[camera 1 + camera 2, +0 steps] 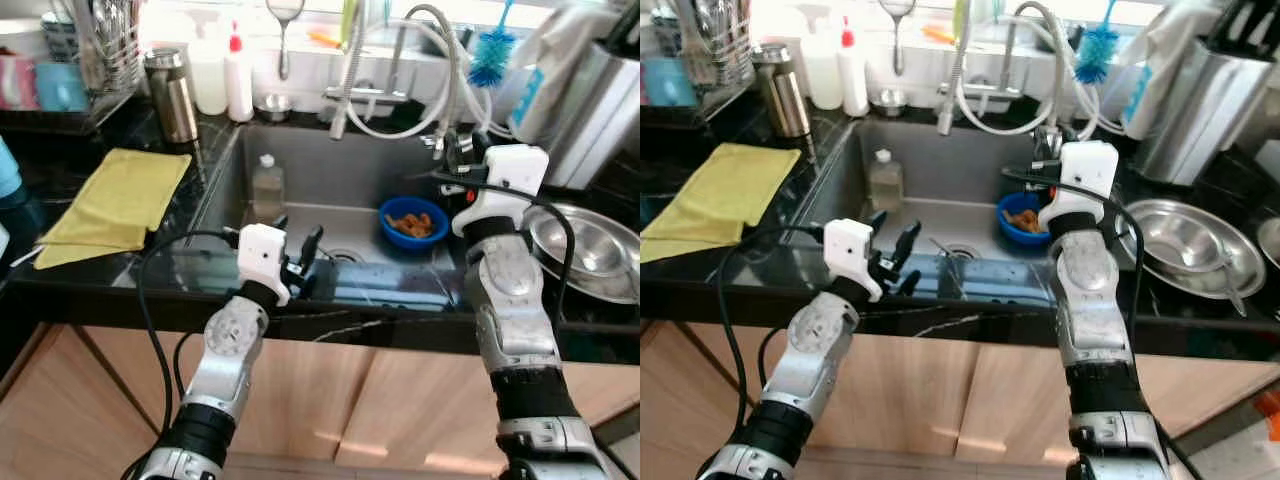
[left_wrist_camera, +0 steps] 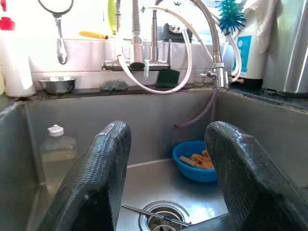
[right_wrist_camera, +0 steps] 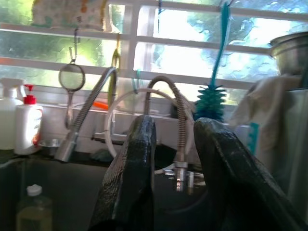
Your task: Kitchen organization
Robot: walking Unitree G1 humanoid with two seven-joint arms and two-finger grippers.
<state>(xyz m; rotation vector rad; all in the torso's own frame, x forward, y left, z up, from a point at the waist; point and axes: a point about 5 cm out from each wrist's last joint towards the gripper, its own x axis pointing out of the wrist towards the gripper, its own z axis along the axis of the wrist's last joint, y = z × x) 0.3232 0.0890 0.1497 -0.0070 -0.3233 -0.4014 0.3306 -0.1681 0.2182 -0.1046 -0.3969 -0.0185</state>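
Note:
A blue bowl [image 1: 413, 222] with orange-brown food pieces sits on the floor of the steel sink [image 1: 330, 165], at its right. A clear plastic bottle [image 1: 266, 187] with a white cap stands at the sink's left wall. My left gripper [image 1: 298, 242] hovers over the sink's front edge, open, with nothing between its fingers [image 2: 96, 178]; it faces the bowl [image 2: 196, 161] and the drain [image 2: 161, 219]. My right gripper [image 1: 455, 150] is raised at the sink's right rim, beside the small tap [image 3: 180, 175], open and holding nothing.
A yellow cloth [image 1: 115, 195] lies on the black counter at left, with a steel flask [image 1: 172, 95] behind it. A steel bowl [image 1: 585, 240] rests on the counter at right. Hoses and the main faucet [image 1: 350, 95] hang over the sink. A thin utensil lies across the drain [image 1: 340, 256].

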